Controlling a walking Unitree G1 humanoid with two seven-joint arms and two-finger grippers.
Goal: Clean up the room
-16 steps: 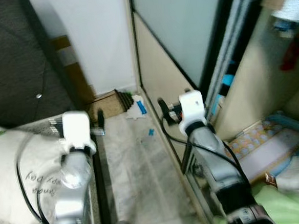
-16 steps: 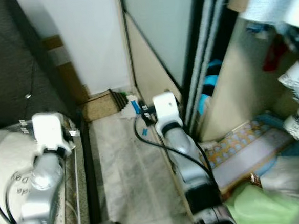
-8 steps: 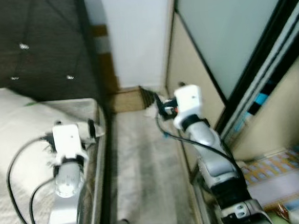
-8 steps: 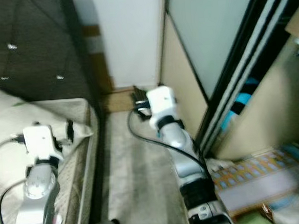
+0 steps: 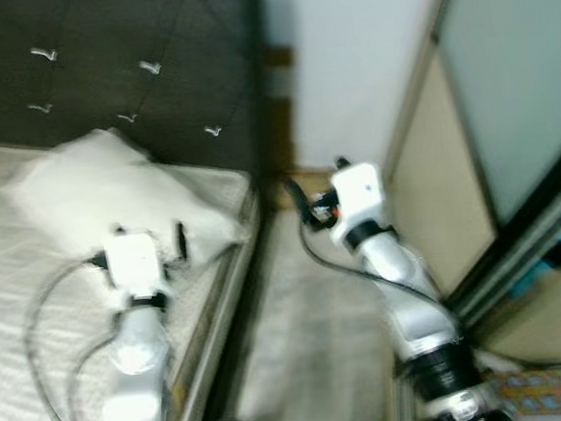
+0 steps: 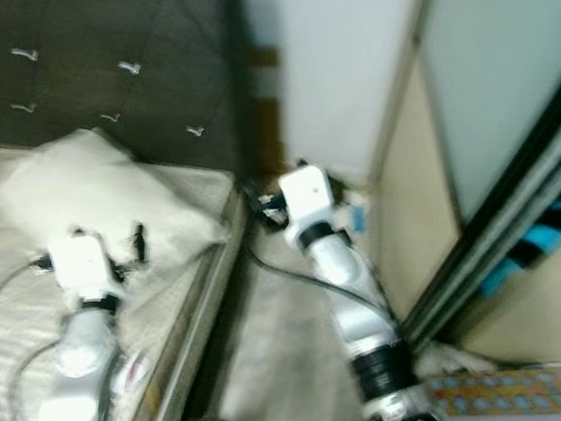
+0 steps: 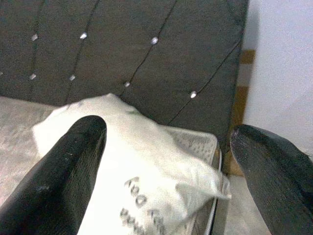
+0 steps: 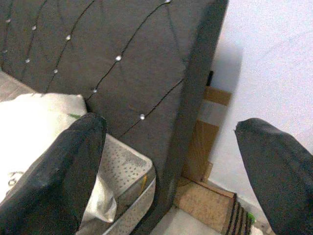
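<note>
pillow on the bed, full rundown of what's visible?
The pillow is white, soft and rumpled, looks like fabric, with dark printed lettering on its near face. It lies flat on the mattress at the bed's corner, close to the dark tufted headboard. The open left hand hovers above it, not touching.

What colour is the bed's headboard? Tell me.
Dark grey headboard, tufted with shiny studs; clearest in the left wrist view.

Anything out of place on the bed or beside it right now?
The white pillow lies skewed, one corner hanging past the mattress edge toward the headboard end. A flattened cardboard piece leans in the wall corner beside the bed. Both grippers are open, holding nothing.
</note>
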